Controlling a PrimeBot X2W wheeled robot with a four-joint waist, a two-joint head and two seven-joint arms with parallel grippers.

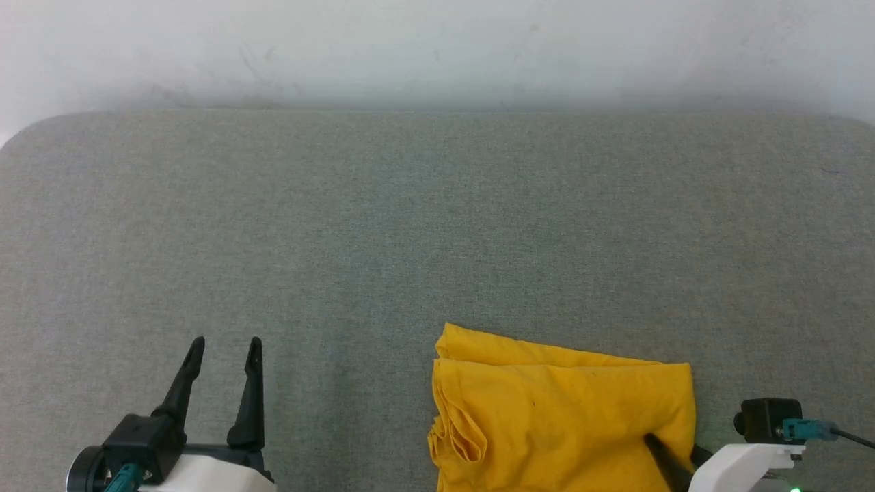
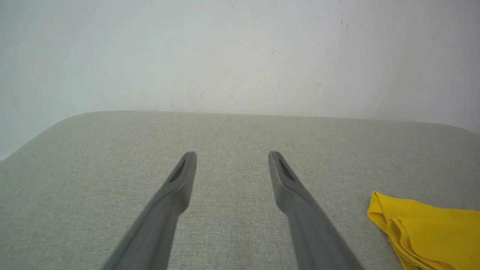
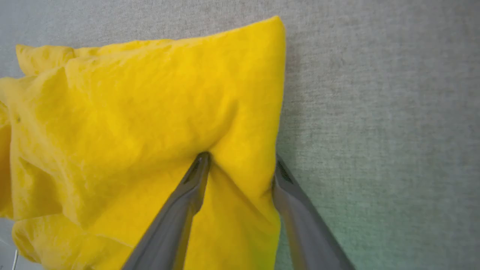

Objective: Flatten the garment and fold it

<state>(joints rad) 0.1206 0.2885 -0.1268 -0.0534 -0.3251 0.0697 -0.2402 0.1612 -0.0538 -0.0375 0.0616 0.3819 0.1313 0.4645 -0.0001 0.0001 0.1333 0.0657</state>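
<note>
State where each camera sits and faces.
Head view: on the head, looking down at the grey table and garment; left end effector lower left, right wrist lower right.
Left wrist view: low over the table, facing the wall; own open fingers.
Right wrist view: looking down along the right end effector, straddling the garment's edge.
All share the garment.

- Grey padded table (image 1: 410, 225): open run across the left, middle and far side.
- Garment (image 1: 560, 417) lies at the near right, in the way there.
- Wall (image 1: 437, 48) closes off the back, seemingly just behind the table.
</note>
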